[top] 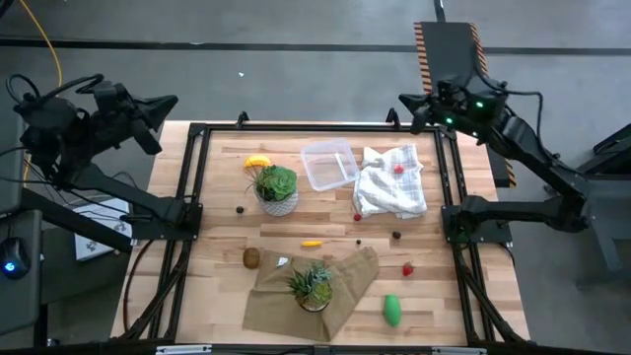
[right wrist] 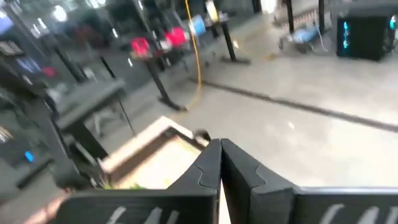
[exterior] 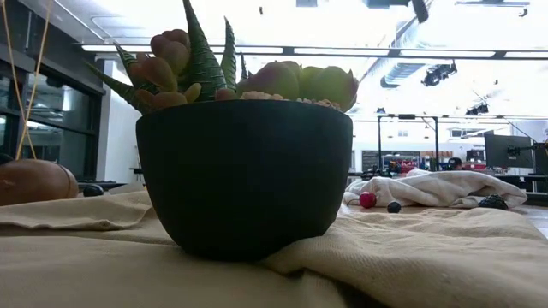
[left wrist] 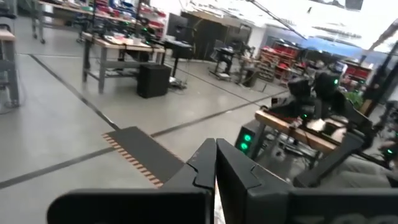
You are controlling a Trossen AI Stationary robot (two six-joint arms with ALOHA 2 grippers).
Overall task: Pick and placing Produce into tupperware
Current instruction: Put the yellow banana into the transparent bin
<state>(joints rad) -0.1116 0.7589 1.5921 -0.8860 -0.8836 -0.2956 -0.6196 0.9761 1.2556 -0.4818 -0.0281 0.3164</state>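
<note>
The left pincer (top: pixel 166 104) hangs off the far left corner of the pale wooden worktop (top: pixel 217 222), its two dark fingers (left wrist: pixel 202 171) pressed together with nothing between them. The right pincer (top: pixel 406 102) waits off the far right corner, likewise narrowed to a closed point and empty.

The clear rectangular plastic tupperware (top: pixel 328 164) sits empty at the far middle of the worktop. Just to its right lies a crumpled white cloth (top: pixel 390 181) with a red berry (top: pixel 398 169) resting on top. To the tupperware's left stands a leafy green plant in a pale pot (top: pixel 276 187), and beyond that pot, at its far left, a yellow oblong piece (top: pixel 257 162) lies touching or nearly touching it.

A second small yellow oblong piece (top: pixel 311 243) lies in the middle of the worktop. Nearer is a tan cloth (top: pixel 340 291) carrying a spiky succulent in a dark bowl-shaped pot (exterior: pixel 244 175), which fills most of the low view. A brown ball (top: pixel 251 257) sits just left of the tan cloth. A green piece (top: pixel 392 310) lies near the front right, with another red berry (top: pixel 408 268) a little beyond it. Tiny dark pieces are scattered about, one (top: pixel 241 209) left of the pale pot and one (top: pixel 396 236) near the white cloth's front edge.
</note>
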